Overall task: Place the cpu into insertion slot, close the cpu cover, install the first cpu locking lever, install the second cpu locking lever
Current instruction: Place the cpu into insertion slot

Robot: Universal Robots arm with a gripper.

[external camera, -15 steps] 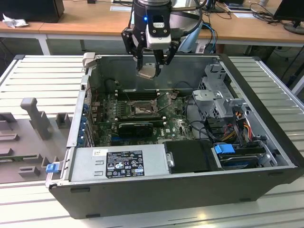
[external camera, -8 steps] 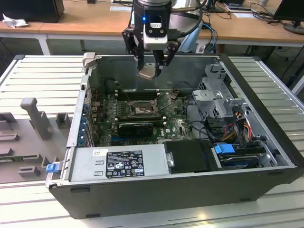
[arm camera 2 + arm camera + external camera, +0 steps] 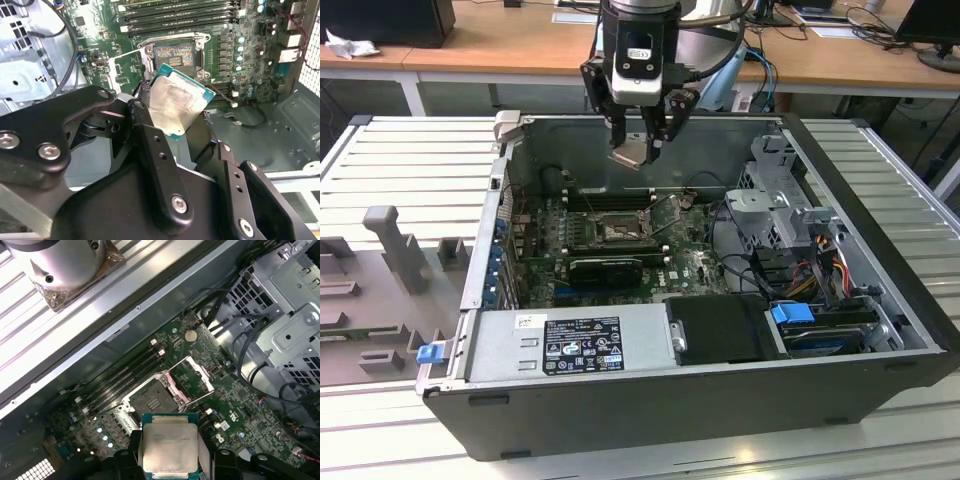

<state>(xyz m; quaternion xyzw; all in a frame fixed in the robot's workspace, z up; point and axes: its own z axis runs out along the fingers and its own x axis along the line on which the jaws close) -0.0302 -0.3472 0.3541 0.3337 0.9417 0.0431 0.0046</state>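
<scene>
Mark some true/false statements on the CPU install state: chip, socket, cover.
1. The gripper holds the small square silvery-grey chip. True.
2. That chip sits in the square dark-framed socket. False: the socket is empty; the chip hangs above the green motherboard.
3. The thin silver window-frame cover is shut over the socket. False: it stands swung open beside it.
4. Long narrow black memory slots run alongside the socket. True.

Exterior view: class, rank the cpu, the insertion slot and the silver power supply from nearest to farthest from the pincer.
1. cpu: gripped in the pincer itself.
2. insertion slot: beneath the pincer, empty.
3. silver power supply: farthest, toward the exterior view's bottom edge.
</scene>
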